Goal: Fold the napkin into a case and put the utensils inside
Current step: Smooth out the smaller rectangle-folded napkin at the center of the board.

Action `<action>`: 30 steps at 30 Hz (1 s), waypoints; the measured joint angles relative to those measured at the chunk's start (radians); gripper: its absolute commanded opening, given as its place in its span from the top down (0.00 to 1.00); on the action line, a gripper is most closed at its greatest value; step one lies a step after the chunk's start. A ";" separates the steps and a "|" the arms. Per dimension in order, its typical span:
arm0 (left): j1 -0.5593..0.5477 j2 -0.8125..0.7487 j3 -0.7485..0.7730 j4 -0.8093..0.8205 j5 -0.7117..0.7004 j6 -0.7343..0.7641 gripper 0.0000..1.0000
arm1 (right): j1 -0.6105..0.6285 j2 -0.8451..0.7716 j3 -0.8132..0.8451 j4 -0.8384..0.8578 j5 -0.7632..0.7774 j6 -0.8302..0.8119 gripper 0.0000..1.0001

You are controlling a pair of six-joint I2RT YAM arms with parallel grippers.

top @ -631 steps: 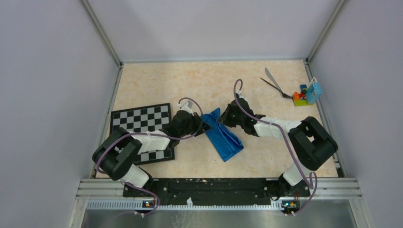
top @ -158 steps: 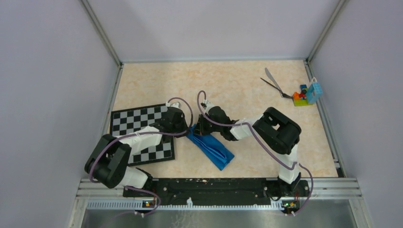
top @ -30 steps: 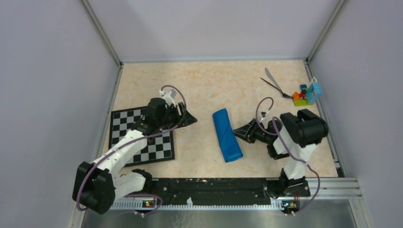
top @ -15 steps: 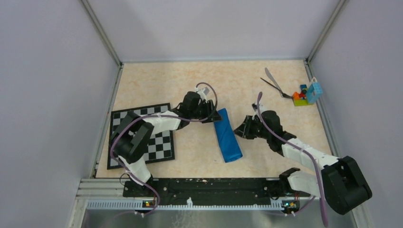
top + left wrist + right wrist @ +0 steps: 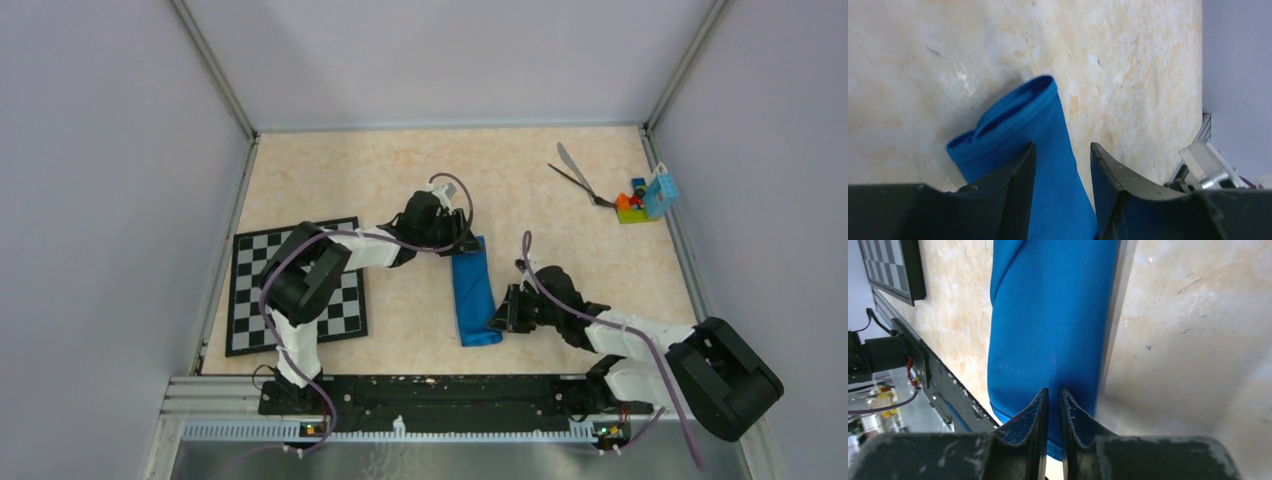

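The napkin lies folded into a narrow blue oblong case in the middle of the table, its long side running near to far. My left gripper is at its far end. In the left wrist view the jaws stand apart over the blue cloth, whose layered open end shows ahead. My right gripper is at the near end. Its jaws are drawn together to a thin slit with the tips over the cloth; no pinched fold shows. The utensils lie at the far right.
A chessboard lies at the left under the left arm and shows in the right wrist view's corner. Colourful toy blocks sit beside the utensils by the right wall. The black base rail runs just beyond the napkin's near end.
The left gripper has moved right onto the napkin's far end. The right gripper has come down to the near end and its jaws have opened slightly. The napkin now lies straighter.
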 measured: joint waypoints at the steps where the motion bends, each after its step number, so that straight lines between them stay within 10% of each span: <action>1: -0.002 -0.019 -0.012 -0.006 -0.003 0.007 0.46 | 0.001 -0.020 0.009 -0.033 0.013 -0.009 0.80; 6: -0.003 -0.210 -0.133 -0.038 -0.010 0.026 0.40 | 0.004 -0.158 0.086 -0.200 0.040 -0.070 0.64; 16: -0.034 -0.514 -0.480 -0.018 0.002 -0.035 0.38 | 0.063 0.055 -0.043 0.124 -0.136 0.040 0.86; 24: -0.050 -0.624 -0.528 -0.073 0.000 -0.043 0.37 | 0.073 -0.092 0.031 -0.034 -0.099 -0.025 0.75; 30: -0.050 -0.700 -0.548 -0.084 -0.010 -0.044 0.37 | 0.124 0.048 0.011 0.188 -0.128 0.051 0.76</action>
